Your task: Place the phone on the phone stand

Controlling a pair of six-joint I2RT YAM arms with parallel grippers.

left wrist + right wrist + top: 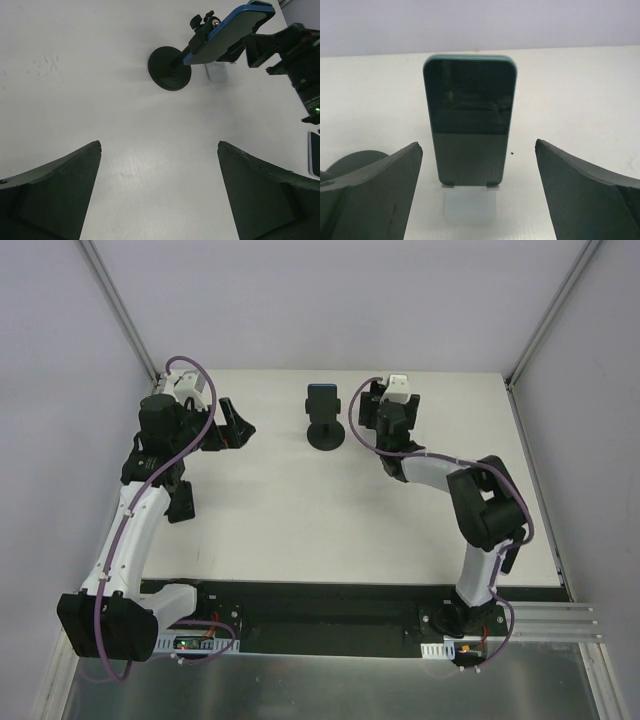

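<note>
The phone, with a dark screen and a blue-green case, stands upright just right of the black phone stand at the back middle of the table. In the right wrist view the phone stands upright on two small hooks. My right gripper is open, with a finger on each side of the phone and apart from it; it is just right of the stand in the top view. My left gripper is open and empty, left of the stand. It also shows in the left wrist view, above bare table.
A small white rectangle lies on the table beside the stand's round base, below the phone. A dark flat thing with a pale rim shows at the right edge of the left wrist view. Grey walls close in the white table.
</note>
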